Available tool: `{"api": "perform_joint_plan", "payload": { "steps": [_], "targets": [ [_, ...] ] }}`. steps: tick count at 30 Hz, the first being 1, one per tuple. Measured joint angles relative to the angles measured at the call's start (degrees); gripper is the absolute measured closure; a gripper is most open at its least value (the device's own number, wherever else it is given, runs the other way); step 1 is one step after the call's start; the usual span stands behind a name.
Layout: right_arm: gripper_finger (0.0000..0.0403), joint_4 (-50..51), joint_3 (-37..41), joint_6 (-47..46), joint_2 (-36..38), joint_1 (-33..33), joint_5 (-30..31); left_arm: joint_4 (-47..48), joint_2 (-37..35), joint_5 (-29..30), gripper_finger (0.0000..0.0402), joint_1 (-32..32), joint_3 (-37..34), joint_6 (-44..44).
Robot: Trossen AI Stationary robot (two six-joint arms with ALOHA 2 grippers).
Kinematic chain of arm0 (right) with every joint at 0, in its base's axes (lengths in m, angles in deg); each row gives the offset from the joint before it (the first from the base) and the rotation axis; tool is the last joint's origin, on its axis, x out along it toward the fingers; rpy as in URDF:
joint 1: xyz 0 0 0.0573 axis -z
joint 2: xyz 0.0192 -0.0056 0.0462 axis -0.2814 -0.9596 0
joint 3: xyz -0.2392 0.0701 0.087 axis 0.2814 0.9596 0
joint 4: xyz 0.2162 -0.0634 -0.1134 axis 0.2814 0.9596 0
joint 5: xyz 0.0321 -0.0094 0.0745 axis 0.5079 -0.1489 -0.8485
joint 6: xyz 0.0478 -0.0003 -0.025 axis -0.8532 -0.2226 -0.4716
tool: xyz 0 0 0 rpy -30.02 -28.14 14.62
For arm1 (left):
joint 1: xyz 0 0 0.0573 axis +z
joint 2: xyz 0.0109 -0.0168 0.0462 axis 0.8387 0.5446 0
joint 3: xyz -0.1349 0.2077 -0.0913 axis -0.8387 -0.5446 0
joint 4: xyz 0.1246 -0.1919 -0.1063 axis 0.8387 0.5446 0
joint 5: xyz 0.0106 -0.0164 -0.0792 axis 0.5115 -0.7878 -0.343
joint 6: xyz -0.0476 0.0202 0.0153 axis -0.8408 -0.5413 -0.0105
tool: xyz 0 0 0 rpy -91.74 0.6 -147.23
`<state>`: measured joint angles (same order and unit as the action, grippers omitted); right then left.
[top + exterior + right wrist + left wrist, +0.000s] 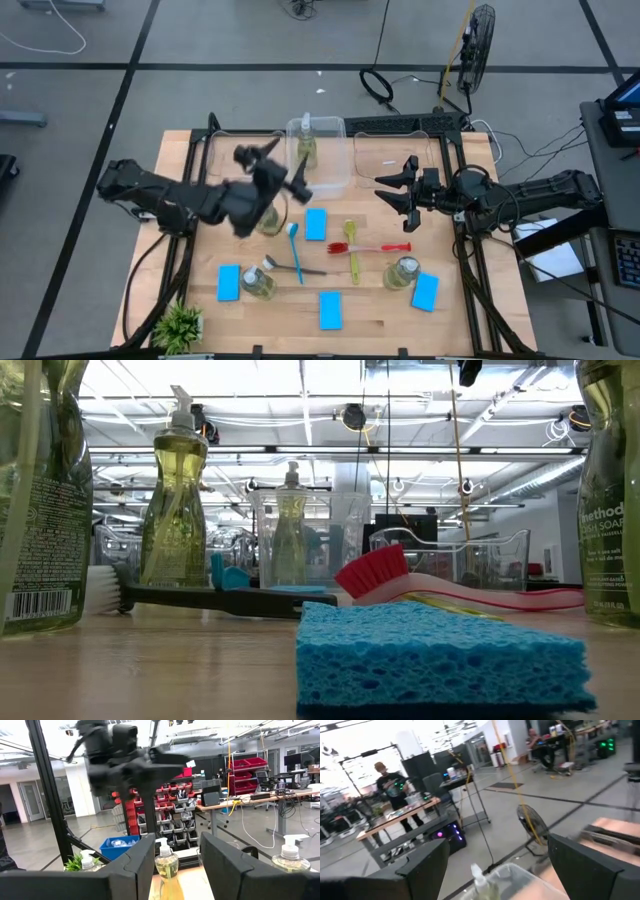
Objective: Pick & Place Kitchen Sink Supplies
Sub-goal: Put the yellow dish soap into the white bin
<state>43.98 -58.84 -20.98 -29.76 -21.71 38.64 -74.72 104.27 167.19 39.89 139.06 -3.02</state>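
Observation:
Four clear bottles of yellow-green liquid show: one stands inside the middle clear bin, and the others stand on the table. Four blue sponges lie flat. The blue brush, yellow-green brush, red brush and grey brush lie mid-table. My left gripper hangs open in the air beside the binned bottle. My right gripper is open, raised, and points toward the table's left.
Three clear bins stand along the far edge: left, middle, right. A small green plant sits at the near left corner. In the low view a sponge fills the foreground. A person stands in the room beyond.

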Motion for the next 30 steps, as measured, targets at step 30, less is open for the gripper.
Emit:
{"api": "perform_joint_plan", "payload": {
  "steps": [30],
  "targets": [
    [0.0259,0.5,0.0,0.0,0.0,0.0,0.0,77.3,-6.5,-27.7,0.0066,-18.6,0.0,-88.1]
  ]
}}
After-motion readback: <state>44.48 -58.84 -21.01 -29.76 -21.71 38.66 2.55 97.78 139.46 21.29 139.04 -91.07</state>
